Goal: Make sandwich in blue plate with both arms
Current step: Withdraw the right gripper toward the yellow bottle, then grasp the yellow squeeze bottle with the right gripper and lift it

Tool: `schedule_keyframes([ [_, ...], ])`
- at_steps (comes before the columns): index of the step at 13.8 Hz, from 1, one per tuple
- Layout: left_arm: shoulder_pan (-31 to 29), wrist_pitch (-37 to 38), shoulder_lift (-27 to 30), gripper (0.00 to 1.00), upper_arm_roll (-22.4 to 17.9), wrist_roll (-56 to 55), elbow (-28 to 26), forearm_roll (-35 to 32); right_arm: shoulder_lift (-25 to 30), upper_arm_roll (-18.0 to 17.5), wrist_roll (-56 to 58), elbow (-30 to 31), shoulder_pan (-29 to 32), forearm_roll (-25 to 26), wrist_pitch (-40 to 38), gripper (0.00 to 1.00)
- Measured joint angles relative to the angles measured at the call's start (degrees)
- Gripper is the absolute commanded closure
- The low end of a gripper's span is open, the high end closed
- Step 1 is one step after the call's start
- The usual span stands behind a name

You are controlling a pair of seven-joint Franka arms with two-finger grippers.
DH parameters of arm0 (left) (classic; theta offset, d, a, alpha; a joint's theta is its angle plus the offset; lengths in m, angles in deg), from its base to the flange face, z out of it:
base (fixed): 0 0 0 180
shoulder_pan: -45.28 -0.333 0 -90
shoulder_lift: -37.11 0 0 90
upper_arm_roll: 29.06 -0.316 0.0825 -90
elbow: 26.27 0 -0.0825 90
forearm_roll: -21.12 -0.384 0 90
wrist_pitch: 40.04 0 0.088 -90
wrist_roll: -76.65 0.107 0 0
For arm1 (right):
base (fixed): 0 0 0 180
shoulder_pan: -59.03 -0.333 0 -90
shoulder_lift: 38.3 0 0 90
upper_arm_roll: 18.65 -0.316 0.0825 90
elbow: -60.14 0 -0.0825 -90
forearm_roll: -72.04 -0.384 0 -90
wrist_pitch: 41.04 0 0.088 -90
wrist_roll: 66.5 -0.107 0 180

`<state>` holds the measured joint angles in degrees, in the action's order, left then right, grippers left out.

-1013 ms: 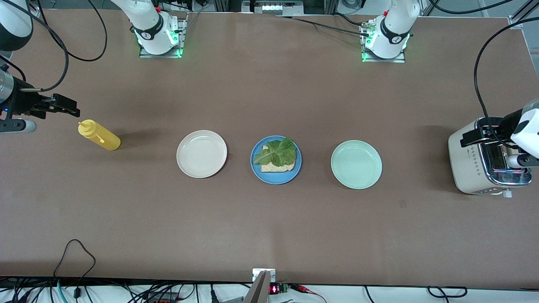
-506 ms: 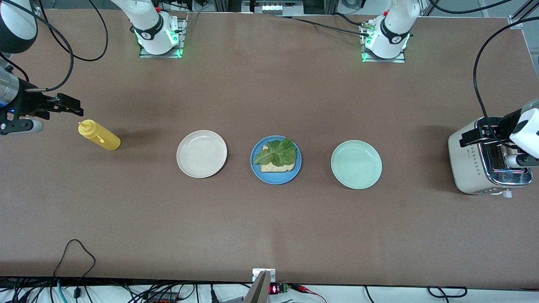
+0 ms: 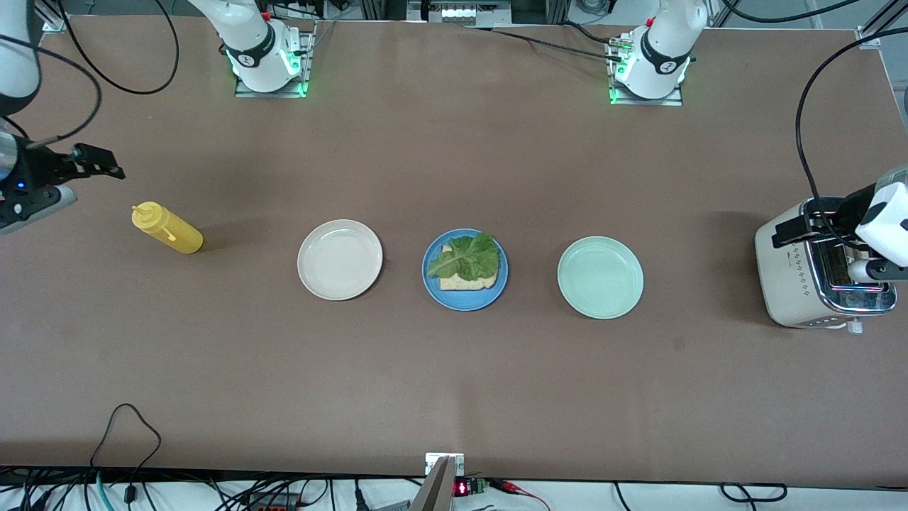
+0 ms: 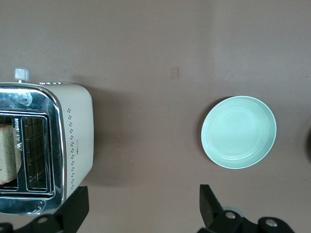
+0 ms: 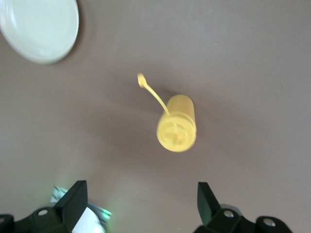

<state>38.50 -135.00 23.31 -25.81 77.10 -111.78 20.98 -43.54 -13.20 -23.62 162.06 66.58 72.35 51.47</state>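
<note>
The blue plate [image 3: 464, 304] sits mid-table between two other plates. On it lies one tan bread slice [image 3: 464, 283] with a green lettuce leaf [image 3: 467, 257] on top. A second bread slice [image 4: 7, 153] stands in a slot of the toaster [image 3: 794, 284], which also shows in the left wrist view [image 4: 73, 141]. My left gripper [image 3: 800, 231] is open and empty over the toaster's edge; its own view [image 4: 143, 208] shows both fingers wide apart. My right gripper [image 3: 99, 162] is open and empty, up in the air beside the yellow bottle [image 3: 167, 228]; its own view [image 5: 141, 204] shows that too.
A cream-white plate [image 3: 340, 259] lies toward the right arm's end, a mint-green plate [image 3: 600, 277] toward the left arm's end. The yellow squeeze bottle [image 5: 177, 126] stands with its cap hanging open. Cables trail over both ends of the table.
My right gripper has drawn back from the yellow bottle, toward the table's end and the arm bases. My left gripper has barely shifted over the toaster.
</note>
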Motion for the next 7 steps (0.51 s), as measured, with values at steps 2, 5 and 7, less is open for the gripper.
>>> schedule_keyframes([
  [2, 0.02, 0.0, 0.02, 0.0, 0.02, 0.0, 0.01, 0.0, -0.2, 0.17, 11.96, 1.5, 5.28, -1.11, 0.43, 0.0],
  [5, 0.02, 0.0, 0.03, 0.0, 0.03, 0.0, 0.02, 0.0, -1.79, 0.32, 30.94, 3.12, 12.83, -6.96, 1.37, 0.0],
  [7, 0.02, 0.0, 0.03, 0.0, 0.04, 0.0, 0.01, 0.0, -4.54, 0.36, 43.26, 3.54, 17.4, -11.89, 1.74, 0.0],
])
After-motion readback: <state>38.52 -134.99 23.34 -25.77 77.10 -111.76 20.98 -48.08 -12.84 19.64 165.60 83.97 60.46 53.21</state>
